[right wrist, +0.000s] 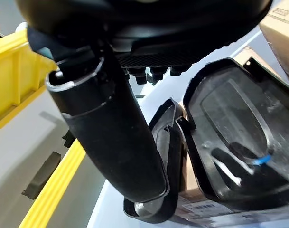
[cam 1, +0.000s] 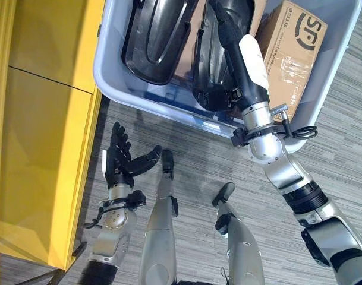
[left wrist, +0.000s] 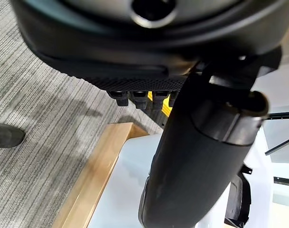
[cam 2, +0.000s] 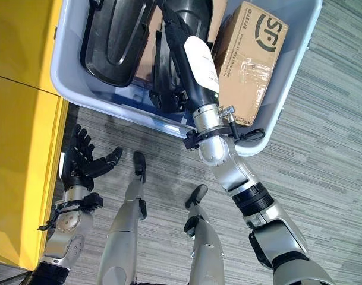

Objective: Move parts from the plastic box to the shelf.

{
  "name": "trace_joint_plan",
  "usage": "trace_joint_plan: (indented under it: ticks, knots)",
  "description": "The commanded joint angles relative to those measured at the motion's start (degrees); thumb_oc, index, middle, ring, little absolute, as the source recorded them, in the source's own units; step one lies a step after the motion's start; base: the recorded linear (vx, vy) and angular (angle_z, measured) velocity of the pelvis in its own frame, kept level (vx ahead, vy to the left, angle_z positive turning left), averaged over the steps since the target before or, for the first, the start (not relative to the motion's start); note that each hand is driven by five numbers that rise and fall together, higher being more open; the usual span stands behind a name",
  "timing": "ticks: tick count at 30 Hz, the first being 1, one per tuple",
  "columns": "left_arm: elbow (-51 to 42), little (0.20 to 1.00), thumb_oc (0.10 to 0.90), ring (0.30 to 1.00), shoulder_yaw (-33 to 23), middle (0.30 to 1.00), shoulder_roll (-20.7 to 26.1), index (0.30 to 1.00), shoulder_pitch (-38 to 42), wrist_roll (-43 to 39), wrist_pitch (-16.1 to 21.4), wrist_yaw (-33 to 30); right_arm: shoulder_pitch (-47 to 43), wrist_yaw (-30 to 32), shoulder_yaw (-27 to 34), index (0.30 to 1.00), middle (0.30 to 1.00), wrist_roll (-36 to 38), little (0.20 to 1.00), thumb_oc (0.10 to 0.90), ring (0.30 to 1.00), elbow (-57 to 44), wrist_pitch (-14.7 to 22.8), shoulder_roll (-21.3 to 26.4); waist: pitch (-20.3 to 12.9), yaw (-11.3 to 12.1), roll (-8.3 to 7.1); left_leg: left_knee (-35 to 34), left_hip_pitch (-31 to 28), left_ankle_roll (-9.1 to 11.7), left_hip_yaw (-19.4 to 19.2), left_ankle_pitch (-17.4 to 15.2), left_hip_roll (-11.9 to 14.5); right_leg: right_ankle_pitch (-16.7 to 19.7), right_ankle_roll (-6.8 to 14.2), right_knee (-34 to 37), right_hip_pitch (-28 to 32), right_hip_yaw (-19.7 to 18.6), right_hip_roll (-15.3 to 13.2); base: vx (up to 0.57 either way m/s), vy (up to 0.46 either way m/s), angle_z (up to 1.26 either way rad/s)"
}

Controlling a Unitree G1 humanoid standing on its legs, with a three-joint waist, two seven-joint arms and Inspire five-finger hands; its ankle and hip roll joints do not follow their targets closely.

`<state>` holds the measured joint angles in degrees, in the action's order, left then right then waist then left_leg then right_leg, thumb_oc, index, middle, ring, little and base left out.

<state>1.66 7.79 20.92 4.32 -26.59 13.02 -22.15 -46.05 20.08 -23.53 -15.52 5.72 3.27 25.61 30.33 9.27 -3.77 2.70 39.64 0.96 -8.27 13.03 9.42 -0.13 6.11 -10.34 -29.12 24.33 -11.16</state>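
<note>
A grey-blue plastic box [cam 1: 146, 98] stands on the floor and holds large black moulded parts [cam 1: 158, 43] and a cardboard carton [cam 1: 295, 48]. My right hand [cam 1: 243, 56] reaches deep into the box, lying over the middle black part [cam 1: 205, 80] beside the carton, fingers straight. In the right wrist view its thumb [right wrist: 111, 137] hangs above two black parts [right wrist: 234, 133] and grips nothing. My left hand [cam 1: 118, 160] hovers over the floor beside the yellow shelf [cam 1: 44, 119], fingers spread and empty.
The yellow shelf runs along the left side, close to the box's left corner. Grey striped carpet [cam 1: 198, 160] lies between the box and me. Past the thumb, the left wrist view shows a pale wooden edge [left wrist: 97, 171].
</note>
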Motion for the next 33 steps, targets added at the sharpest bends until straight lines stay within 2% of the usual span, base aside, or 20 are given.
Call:
trace_joint_plan:
  ticks: [1, 11, 12, 14, 15, 19, 20, 21, 23, 33]
  knots:
    - [-8.5, 1.0, 0.9, 1.0, -1.6, 1.0, 1.2, 1.0, -0.4, 1.8, 5.2, -1.1, -7.1, 4.0, 1.3, 1.0, 1.0, 0.8, 1.0, 0.9, 1.0, -2.5, 3.7, 0.3, -0.5, -0.3, -2.31, 2.1, -1.5, 4.5, 1.9, -6.2, 1.3, 2.4, 2.3, 5.3, 5.0, -5.3, -1.7, 0.0, 0.0, 0.0]
    - [-8.7, 1.0, 0.9, 1.0, -1.5, 1.0, 0.9, 1.0, 0.0, 2.3, 5.2, -1.7, -5.1, 3.8, 0.8, 1.0, 1.0, 1.0, 1.0, 0.9, 1.0, -1.4, 3.7, -0.8, -0.5, -0.8, -2.36, 2.5, -0.3, 4.3, 2.0, -6.4, 1.1, 2.2, 2.3, 4.7, 3.6, -5.6, -1.8, 0.01, -0.001, 0.01]
    - [-8.6, 1.0, 0.9, 1.0, -1.3, 1.0, 0.9, 1.0, -0.3, 2.4, 5.2, -1.7, -4.1, 3.6, 0.3, 1.0, 1.0, 0.6, 1.0, 0.9, 1.0, -1.0, 3.5, -1.0, -0.5, -0.9, -2.34, 2.5, -1.5, 4.8, 2.5, -7.8, 1.1, 1.2, 2.6, 4.4, 4.4, -6.3, -1.6, 0.05, -0.013, 0.02]
    - [-8.8, 1.0, 0.9, 1.0, -1.2, 1.0, 0.9, 1.0, 0.1, 2.6, 5.2, -1.8, -3.9, 3.5, 0.3, 1.0, 1.0, 0.3, 1.0, 0.9, 1.0, -0.8, 3.4, -1.0, -0.5, -0.9, -2.28, 2.6, -0.1, 4.2, 2.0, -6.6, 1.0, 2.1, 2.3, 4.4, 3.1, -5.8, -1.7, 0.0, 0.001, 0.04]
    - [-8.7, 1.0, 0.9, 1.0, -1.0, 1.0, 0.9, 1.0, -0.2, 2.7, 5.2, -1.8, -3.3, 3.6, 0.2, 1.0, 1.0, -0.4, 1.0, 0.9, 1.0, -0.2, 3.2, -1.0, -0.5, -1.0, -2.25, 2.7, -1.1, 4.7, 2.7, -7.8, 1.1, 1.3, 2.7, 4.1, 4.0, -6.3, -1.7, -0.01, 0.0, 0.04]
    - [-8.8, 1.0, 0.9, 1.0, -1.0, 1.0, 0.8, 1.0, -0.3, 2.7, 5.4, -2.0, -3.0, 3.9, 0.2, 1.0, 1.0, -1.1, 1.0, 0.9, 1.0, 0.2, 3.1, -0.9, -0.5, -1.1, -2.27, 2.8, -0.6, 4.7, 2.9, -7.8, 1.1, 1.3, 2.7, 3.8, 3.4, -6.3, -1.6, 0.0, -0.002, 0.01]
    - [-8.9, 1.0, 0.9, 1.0, -1.1, 1.0, 0.9, 1.0, 0.2, 2.7, 5.5, -2.0, -3.2, 4.0, 0.3, 1.0, 1.0, -1.1, 1.0, 0.9, 1.0, 0.3, 3.1, -0.8, -0.5, -1.2, -2.28, 2.8, 0.7, 4.1, 2.4, -6.6, 1.1, 2.1, 2.3, 3.9, 2.1, -5.8, -1.7, 0.0, 0.0, 0.0]
    - [-8.8, 1.0, 0.9, 1.0, -1.0, 1.0, 0.9, 1.0, -0.2, 2.8, 5.5, -2.1, -2.8, 4.0, 0.2, 1.0, 1.0, -1.1, 1.0, 0.9, 1.0, 0.7, 3.0, -0.9, -0.5, -1.2, -2.29, 2.8, -0.4, 4.6, 2.9, -7.8, 1.2, 1.2, 2.7, 3.6, 3.0, -6.3, -1.6, 0.0, 0.0, 0.0]
    - [-8.8, 1.0, 0.9, 1.0, -0.8, 1.0, 0.9, 1.0, -0.1, 3.0, 5.5, -2.1, -2.6, 3.9, -0.2, 1.0, 1.0, -1.7, 1.0, 0.9, 1.0, 1.1, 2.7, -0.7, -0.5, -1.3, -2.35, 2.9, -0.2, 4.7, 3.0, -7.9, 1.1, 1.1, 2.7, 3.4, 2.8, -6.3, -1.5, 0.02, -0.007, 0.02]
    - [-10.0, 1.0, 0.9, 1.0, -0.9, 1.0, 1.7, 1.0, -0.4, 3.4, 6.5, -1.9, -7.3, 5.2, -2.4, 1.0, 1.0, -14.0, 1.0, 0.9, 1.0, 4.7, -0.7, 4.9, -0.5, -0.8, -2.23, 2.9, 1.3, 4.7, 3.6, -7.9, 1.0, 0.8, 2.7, 2.5, 1.1, -6.2, -1.2, 0.0, 0.0, 0.01]
